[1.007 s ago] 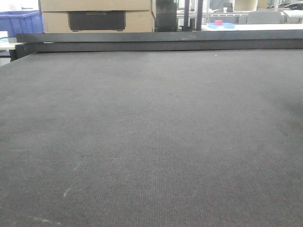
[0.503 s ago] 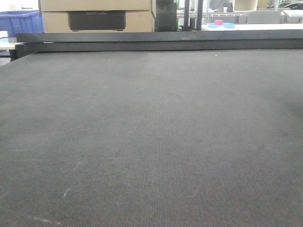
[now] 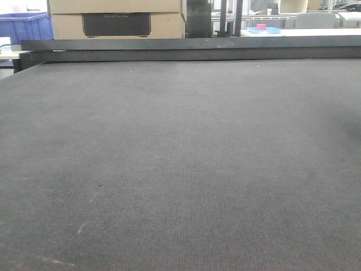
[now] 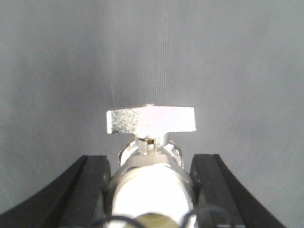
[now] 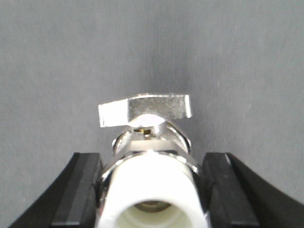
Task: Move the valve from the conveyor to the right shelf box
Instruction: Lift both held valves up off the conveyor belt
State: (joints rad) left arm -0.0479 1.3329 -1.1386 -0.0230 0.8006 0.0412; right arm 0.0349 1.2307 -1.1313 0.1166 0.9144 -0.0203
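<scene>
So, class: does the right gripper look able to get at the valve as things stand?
Probably yes: the valve sits snugly between the two black fingers of the right gripper, with nothing else between them.

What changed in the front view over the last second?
Almost nothing. The cardboard box behind the conveyor sits a touch further right in the picture, which suggests a slight camera shift. The belt and its scuff marks look the same.
</scene>
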